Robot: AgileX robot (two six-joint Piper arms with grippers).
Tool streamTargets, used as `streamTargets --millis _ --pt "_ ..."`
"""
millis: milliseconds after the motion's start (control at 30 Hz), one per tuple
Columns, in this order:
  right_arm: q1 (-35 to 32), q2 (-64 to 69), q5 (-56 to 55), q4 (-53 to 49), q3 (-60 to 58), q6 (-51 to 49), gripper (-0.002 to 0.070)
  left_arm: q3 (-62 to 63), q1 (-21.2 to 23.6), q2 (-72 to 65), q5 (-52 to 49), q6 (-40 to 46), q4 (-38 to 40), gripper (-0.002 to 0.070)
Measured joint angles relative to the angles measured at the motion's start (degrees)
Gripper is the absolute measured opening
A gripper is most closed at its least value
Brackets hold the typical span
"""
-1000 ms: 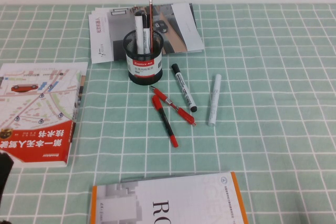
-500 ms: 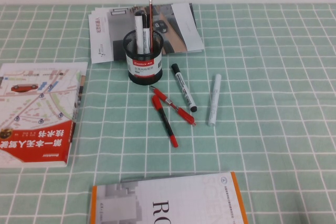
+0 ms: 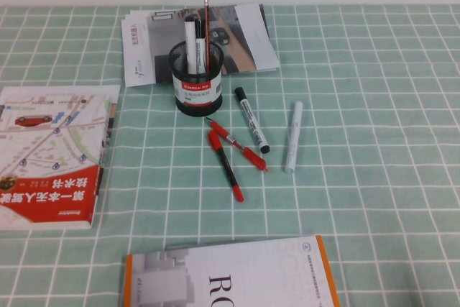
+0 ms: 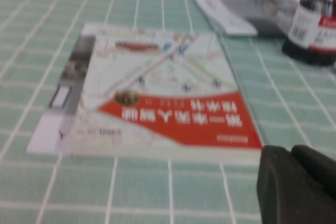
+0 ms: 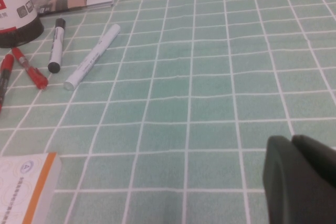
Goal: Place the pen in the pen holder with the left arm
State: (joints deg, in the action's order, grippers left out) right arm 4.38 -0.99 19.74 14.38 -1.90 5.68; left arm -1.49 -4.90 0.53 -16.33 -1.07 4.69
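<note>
The pen holder (image 3: 198,80), a black mesh cup with a red-topped white label, stands at the back centre of the green checked cloth. The pen (image 3: 191,47), white-barrelled with black on it, stands upright inside the holder beside a red pencil (image 3: 205,19). Neither gripper shows in the high view. My left gripper (image 4: 290,156) is shut and empty, low over the cloth by the near edge of the red and white book (image 4: 168,93), far from the holder (image 4: 315,30). My right gripper (image 5: 292,142) is shut and empty over bare cloth, to the right of the loose markers.
A slim printed marker (image 3: 251,118), an all-white marker (image 3: 293,136) and two red pens (image 3: 226,163) lie just in front of the holder. A magazine (image 3: 241,34) lies behind it. The red and white book (image 3: 50,156) is at the left, an orange-edged book (image 3: 230,275) at the front.
A dark part of my left arm at the lower left corner of the high view has drawn out of view. Nothing on the table has moved.
</note>
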Motion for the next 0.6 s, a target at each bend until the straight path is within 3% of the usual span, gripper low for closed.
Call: streamTargets --millis 600 --pt "0.0 0.0 0.0 0.0 0.0 0.0 -0.0020 0.2 0.0 0.0 -5.2 1.6 0.1 0.0000"
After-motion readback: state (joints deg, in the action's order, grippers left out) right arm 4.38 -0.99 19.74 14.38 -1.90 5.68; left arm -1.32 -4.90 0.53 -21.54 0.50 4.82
